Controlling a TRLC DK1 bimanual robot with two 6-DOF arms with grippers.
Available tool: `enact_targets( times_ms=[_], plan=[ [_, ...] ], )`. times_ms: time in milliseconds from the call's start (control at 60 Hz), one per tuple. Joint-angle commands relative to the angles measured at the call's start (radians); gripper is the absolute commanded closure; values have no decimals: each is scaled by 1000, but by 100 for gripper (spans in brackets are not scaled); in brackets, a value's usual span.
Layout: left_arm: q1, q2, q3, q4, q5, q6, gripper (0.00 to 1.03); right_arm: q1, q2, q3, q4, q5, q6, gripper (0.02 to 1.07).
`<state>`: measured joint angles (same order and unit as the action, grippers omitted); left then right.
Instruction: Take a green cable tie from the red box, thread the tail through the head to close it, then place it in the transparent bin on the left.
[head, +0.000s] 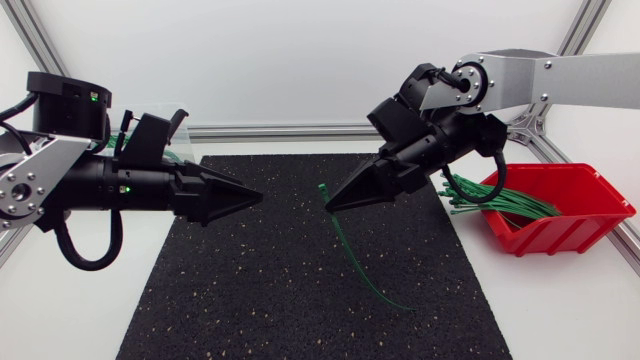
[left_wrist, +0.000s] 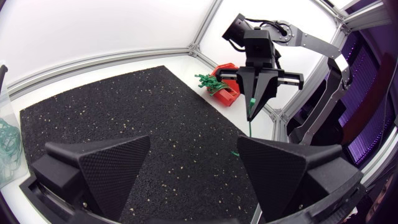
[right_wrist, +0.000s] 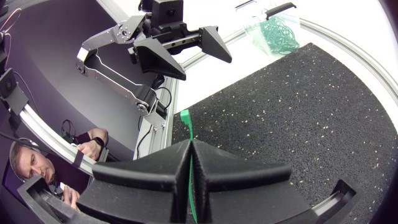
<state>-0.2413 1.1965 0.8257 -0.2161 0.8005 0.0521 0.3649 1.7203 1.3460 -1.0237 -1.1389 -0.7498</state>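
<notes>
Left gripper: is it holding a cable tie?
No: the left gripper is open with nothing between its fingers, and the green cable tie hangs from the shut right gripper.

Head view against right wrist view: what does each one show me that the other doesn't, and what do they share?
Only the head view: the red box of loose green cable ties, and the held tie with its tail hanging down toward the black mat. Only the right wrist view: the right pincer shut on the held tie from both sides, head end poking past the tips. Both: the held tie, the empty left pincer, the black mat.
</notes>
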Motion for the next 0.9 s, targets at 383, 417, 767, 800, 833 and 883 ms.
enact_targets(
  times_ms=[383,417,767,800,833,883],
  plan=[
    [-66,68,55,20,12,-34,5,29,-51,-122,263,111,213,101],
    [-66,69,55,20,12,-43,5,37,-64,-137,318,143,253,101],
    [-79,66,56,18,-15,-201,10,120,-176,-243,565,421,372,101],
    [-79,72,59,18,-20,-225,11,135,-186,-255,583,456,374,101],
    [-79,77,64,9,-20,-247,11,147,-199,-266,602,492,374,101],
    [-79,84,70,0,-20,-262,12,158,-209,-278,623,527,374,101]
  ],
)
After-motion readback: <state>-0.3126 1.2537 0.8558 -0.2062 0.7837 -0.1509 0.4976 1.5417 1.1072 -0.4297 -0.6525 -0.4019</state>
